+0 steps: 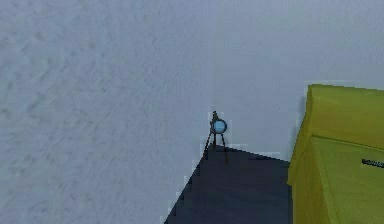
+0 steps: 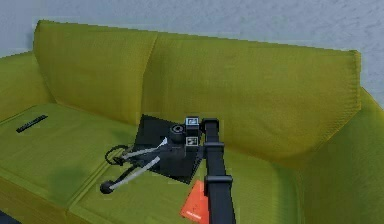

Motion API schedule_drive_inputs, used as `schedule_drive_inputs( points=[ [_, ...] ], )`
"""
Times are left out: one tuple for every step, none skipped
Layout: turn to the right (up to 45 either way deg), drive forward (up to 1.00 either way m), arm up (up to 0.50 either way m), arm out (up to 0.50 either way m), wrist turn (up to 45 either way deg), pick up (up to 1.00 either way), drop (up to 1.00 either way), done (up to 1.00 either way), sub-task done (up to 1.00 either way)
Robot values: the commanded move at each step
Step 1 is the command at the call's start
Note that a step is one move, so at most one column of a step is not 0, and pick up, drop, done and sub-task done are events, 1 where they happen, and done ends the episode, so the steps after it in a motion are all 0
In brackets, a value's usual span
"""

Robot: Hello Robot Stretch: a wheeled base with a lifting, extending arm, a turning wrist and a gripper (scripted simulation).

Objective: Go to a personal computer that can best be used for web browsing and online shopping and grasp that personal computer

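Note:
A flat dark laptop (image 2: 152, 130) lies on the seat of a yellow sofa (image 2: 230, 80) in the arm side view. The dark arm (image 2: 217, 180) rises from the bottom edge and ends at two white marker squares above the laptop's right part. The gripper (image 2: 112, 170) reaches left from there, its thin pale fingers (image 2: 135, 172) crossing the laptop's front left edge and the yellow cushion. I cannot tell whether it holds anything, nor whether it touches the laptop.
A slim dark remote (image 2: 25, 123) lies on the sofa's left seat. In the forward view a small tripod with a blue round head (image 1: 217, 130) stands on dark floor (image 1: 230, 190) by a white wall, and the sofa's yellow end (image 1: 340, 150) is at the right.

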Motion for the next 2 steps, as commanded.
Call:
schedule_drive_inputs(
  points=[
    [0.0,0.00,0.00,0.00,45.0,0.00,0.00,0.00,0.00],
    [0.0,0.00,0.00,0.00,45.0,0.00,0.00,0.00,0.00]
  ],
)
